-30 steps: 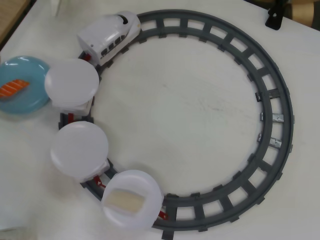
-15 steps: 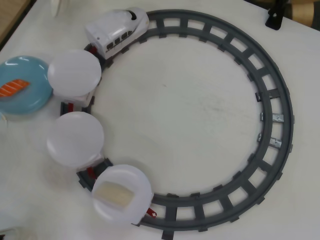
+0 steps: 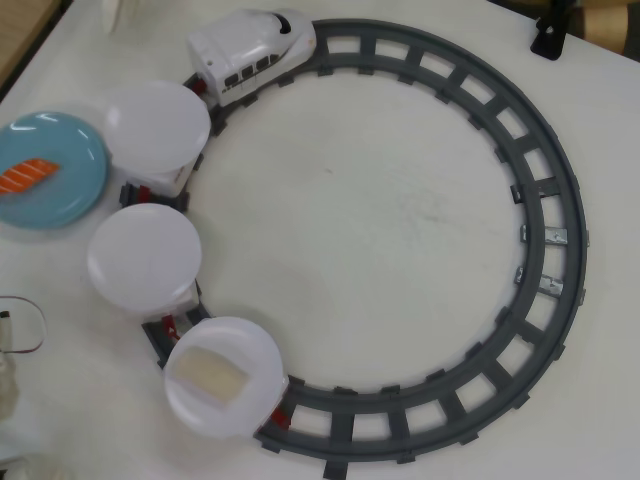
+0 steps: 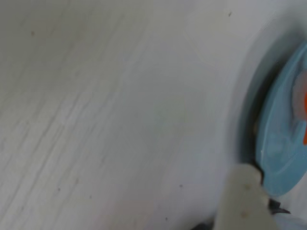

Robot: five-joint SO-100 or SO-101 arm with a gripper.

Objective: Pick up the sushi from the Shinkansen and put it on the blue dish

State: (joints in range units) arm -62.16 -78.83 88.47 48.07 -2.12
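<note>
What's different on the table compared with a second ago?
The Shinkansen ran on clockwise along the track, up and right in the overhead view, pulling its three white plates; the beige sushi piece rode along. The salmon sushi stayed on the blue dish.

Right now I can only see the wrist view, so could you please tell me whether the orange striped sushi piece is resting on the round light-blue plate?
Observer: Yes. In the overhead view, the orange striped salmon sushi piece lies on the round light-blue glossy plate, toward its left side.
Operator: Thank you. Where is the white plastic toy bullet train?
Observer: Its nose car sits at the top of the dark grey circular track in the overhead view.
Operator: Is any food on its cars?
Observer: Only the last car's round white plate carries something, a pale beige rectangular sushi piece. The other two white plates are bare.
</note>
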